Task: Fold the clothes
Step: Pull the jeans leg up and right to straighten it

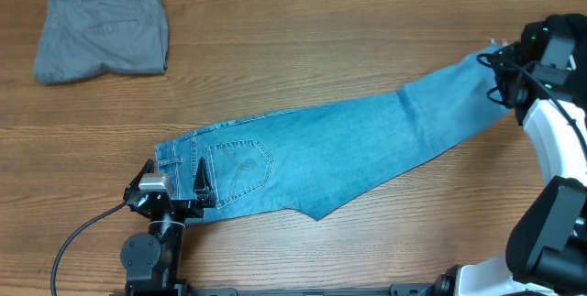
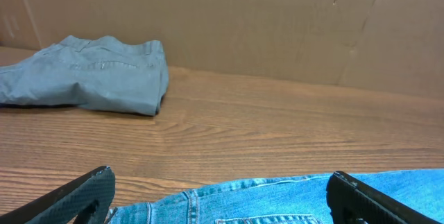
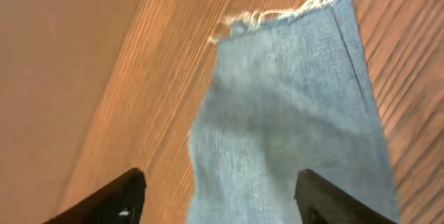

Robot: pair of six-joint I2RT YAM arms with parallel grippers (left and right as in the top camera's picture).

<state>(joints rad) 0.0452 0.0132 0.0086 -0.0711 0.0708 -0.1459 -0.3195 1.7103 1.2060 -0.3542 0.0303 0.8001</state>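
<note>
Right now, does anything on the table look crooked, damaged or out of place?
The jeans lie slanted across the table, folded only lengthwise, with a point of cloth sticking out on the near edge. Their hem is frayed with loose threads. The grey trousers sit neatly folded in the far left corner.

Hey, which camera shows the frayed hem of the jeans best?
Right wrist view: the frayed hem sits close up, loose threads plain. Overhead shows the whole jeans, but the hem is tiny beside the right arm. Left wrist catches only the waistband end.
</note>
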